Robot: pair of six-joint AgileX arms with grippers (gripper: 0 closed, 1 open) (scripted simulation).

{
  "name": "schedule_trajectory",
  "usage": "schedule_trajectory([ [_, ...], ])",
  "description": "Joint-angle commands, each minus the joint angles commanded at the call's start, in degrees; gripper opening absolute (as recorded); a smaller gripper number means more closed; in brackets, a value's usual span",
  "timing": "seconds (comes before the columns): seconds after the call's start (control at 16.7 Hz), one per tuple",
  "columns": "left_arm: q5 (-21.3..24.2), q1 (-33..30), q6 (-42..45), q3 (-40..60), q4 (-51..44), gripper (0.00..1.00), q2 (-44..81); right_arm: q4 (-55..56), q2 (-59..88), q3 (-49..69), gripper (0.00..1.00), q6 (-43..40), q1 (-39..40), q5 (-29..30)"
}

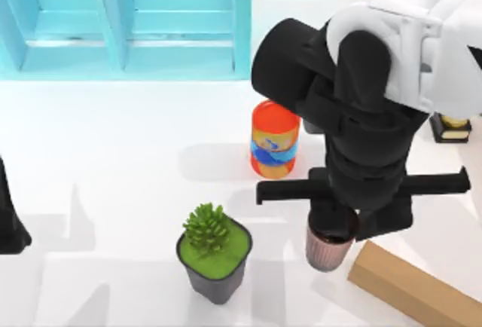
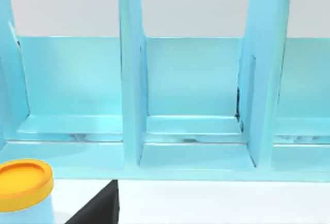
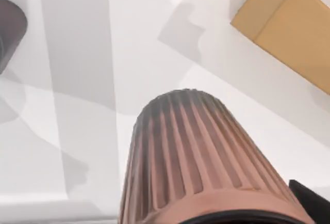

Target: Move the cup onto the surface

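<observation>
Currently ribbed, tapered copper-brown cup point(image 1: 328, 250) is gripped at rim by right gripper point(image 1: 333, 225), just beside matte tan cardboard box point(image 1: 410, 285), right of black plant pot point(image 1: 215, 263). Glossy white table point(image 1: 113, 176) underneath; contact w/ it can't be told. Left arm parked at table's left edge.

A white bench point(image 1: 113, 154) is spreading out beneath me, carrying soft grey shadows under even lighting. A light-blue shelf unit point(image 1: 128, 22) with upright dividers is standing along its far edge. A pale wall point(image 2: 196, 4) is rising behind the shelf.

Potted plant point(image 1: 215, 255), striped can point(image 1: 274, 139), cardboard box point(image 1: 410, 285), blue shelf point(image 1: 128, 22).
</observation>
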Motion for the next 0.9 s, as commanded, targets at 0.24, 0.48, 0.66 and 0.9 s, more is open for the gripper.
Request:
schedule_trajectory([
  [0.24,0.0,0.0,0.0,0.0,0.0,1.0,0.0,0.9,-0.1,-1.1,0.0,0.1,-0.2,-0.1],
  [0.48,0.0,0.0,0.0,0.0,0.0,1.0,0.0,6.3,0.6,-5.3,0.0,0.2,0.0,-0.2],
  [0.66,0.0,0.0,0.0,0.0,0.0,1.0,0.0,9.7,1.3,-8.2,0.0,0.3,0.2,-0.1],
  [0.9,0.0,0.0,0.0,0.0,0.0,1.0,0.0,14.3,2.3,-12.0,0.0,0.6,0.6,0.0],
])
